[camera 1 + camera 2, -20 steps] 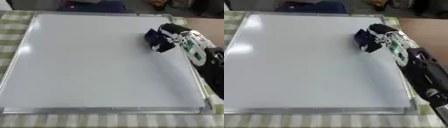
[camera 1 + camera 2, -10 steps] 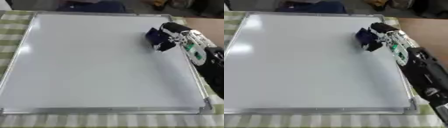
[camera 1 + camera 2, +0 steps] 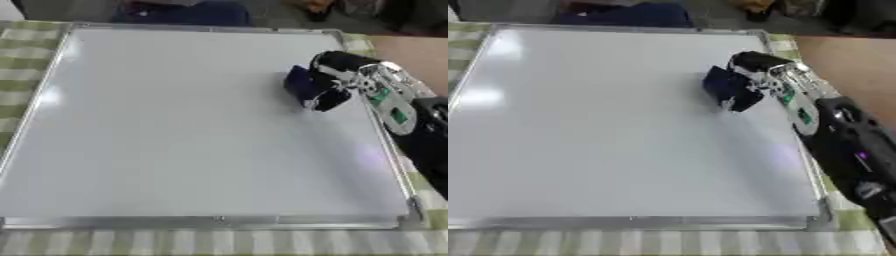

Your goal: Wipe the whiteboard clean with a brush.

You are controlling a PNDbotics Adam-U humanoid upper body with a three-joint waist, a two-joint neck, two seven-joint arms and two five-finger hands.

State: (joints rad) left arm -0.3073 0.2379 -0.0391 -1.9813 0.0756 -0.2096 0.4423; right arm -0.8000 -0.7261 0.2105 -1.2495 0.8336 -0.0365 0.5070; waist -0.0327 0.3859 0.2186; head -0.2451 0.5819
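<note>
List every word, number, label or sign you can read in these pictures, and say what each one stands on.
None can be read.
The whiteboard bears no writing.
The green patches on the right robot hand, which holds the brush, show no legible text.
The checked cloth has only a pattern.

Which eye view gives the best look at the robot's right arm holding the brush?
The right eye view: there the right hand on the dark brush and the whole black forearm down to the lower corner are visible. The left eye view shows the same hand and brush on the whiteboard, but the forearm is cut off at the right edge.
</note>
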